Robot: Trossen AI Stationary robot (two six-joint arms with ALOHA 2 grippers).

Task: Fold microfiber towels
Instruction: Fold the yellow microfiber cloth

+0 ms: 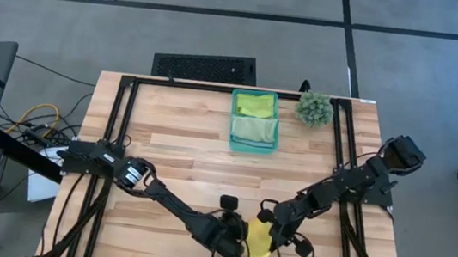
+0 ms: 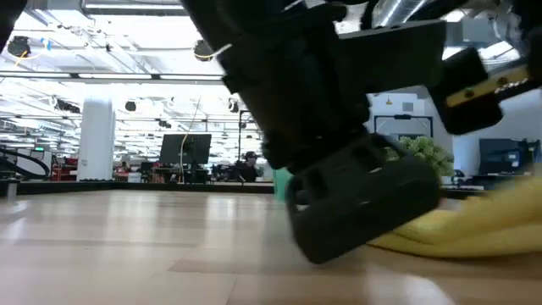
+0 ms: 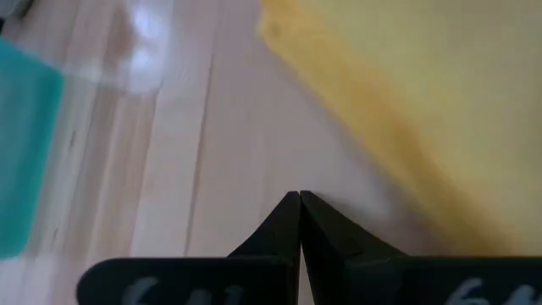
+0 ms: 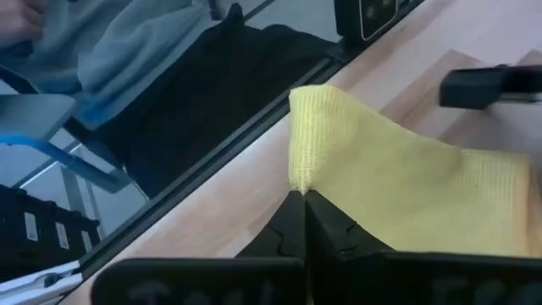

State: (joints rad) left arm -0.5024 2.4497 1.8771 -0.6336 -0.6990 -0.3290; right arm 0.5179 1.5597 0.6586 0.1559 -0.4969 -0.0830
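A: Where is the yellow towel [image 1: 260, 243]?
B: At the tabletop's [image 1: 185, 132] near edge, between both arms.
A: And the claws?
B: The right claw [image 4: 301, 196] pinches a raised corner of the towel. The left claw [image 3: 300, 197] is pressed together on nothing, just beside the cloth.

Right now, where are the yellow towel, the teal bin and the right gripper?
yellow towel [image 4: 406, 195], right wrist view, middle of the lifted cloth.
teal bin [image 1: 252, 147], high view, its near rim.
right gripper [image 4: 302, 199], right wrist view, fingertips shut on the towel's edge.
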